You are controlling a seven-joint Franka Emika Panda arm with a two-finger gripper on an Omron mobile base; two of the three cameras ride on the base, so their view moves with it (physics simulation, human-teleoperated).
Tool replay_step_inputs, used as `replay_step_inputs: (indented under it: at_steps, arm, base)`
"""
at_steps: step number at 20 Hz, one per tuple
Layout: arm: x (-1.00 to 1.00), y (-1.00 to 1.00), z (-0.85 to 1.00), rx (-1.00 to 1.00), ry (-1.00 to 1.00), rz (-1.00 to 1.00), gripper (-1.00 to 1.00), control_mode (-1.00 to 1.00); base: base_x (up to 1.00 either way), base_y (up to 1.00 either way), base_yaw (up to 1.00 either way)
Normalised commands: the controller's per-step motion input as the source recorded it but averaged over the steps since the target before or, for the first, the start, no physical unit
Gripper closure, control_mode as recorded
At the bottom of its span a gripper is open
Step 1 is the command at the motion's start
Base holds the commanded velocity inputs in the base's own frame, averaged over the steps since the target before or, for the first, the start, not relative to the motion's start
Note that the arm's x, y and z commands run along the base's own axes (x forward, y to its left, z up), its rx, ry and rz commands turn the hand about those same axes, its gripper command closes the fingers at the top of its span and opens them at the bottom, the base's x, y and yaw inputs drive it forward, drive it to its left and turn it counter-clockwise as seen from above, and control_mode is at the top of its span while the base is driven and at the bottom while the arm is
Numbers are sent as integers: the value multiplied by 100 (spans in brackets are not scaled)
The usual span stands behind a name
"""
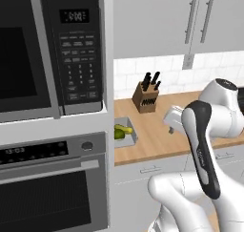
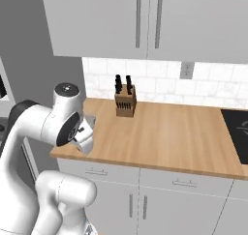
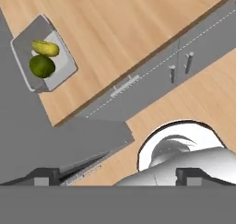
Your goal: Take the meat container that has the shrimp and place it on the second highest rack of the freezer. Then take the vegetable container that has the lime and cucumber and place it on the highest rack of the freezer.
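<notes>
- Jaws (image 3: pixel 118 177) stand wide, nothing between them; the two dark tips sit far apart at the bottom of the hand view.
- Jaws hang above the desk's (image 3: pixel 133 29) front edge, looking straight down past it at drawers (image 3: pixel 124 85), cabinet doors and wood floor (image 3: pixel 193 103).
- Tray (image 3: pixel 27 43): grey, shallow, on the desk at its end, against the grey oven housing. In the hand view it lies well ahead of the jaws, toward the upper left, apart from both tips.
- In the tray: lime (image 3: pixel 42 66), round and dark green, and a yellow-green piece (image 3: pixel 45 48) touching it; whether that is the cucumber I cannot tell.
- Left base view: same tray (image 1: pixel 129 131) at the desk's left end, green and yellow contents at its near side; the hand hangs right of it, over the desk, not touching.
- Knife block (image 1: pixel 145 98) stands upright at the back of the desk near the tiled wall, well beyond the jaws.
- Microwave (image 1: pixel 47 49) above oven (image 1: pixel 52 188), left of the tray.
- Right base view: the arm's wrist covers the desk's left end; black hob (image 2: pixel 237 132) at the far right.
</notes>
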Motion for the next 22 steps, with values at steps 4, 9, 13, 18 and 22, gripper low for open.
replay_step_inputs:
  at_steps: [4, 9, 13, 18, 22]
  arm:
    - [60, 37, -51, 19, 2, -17, -100, -100]
    - [100, 59, -26, 0, 5, -23, -100, -100]
    - [100, 29, -36, 3, 19, -23, -100, -100]
    - [88, 10, -49, 21, 26, -14, -100, -100]
    - [35, 43, -49, 18, 12, -11, -100, -100]
  base:
    - [0, 0, 0]
    - [0, 0, 0]
    - [0, 0, 0]
    - [0, 0, 0]
    - [0, 0, 0]
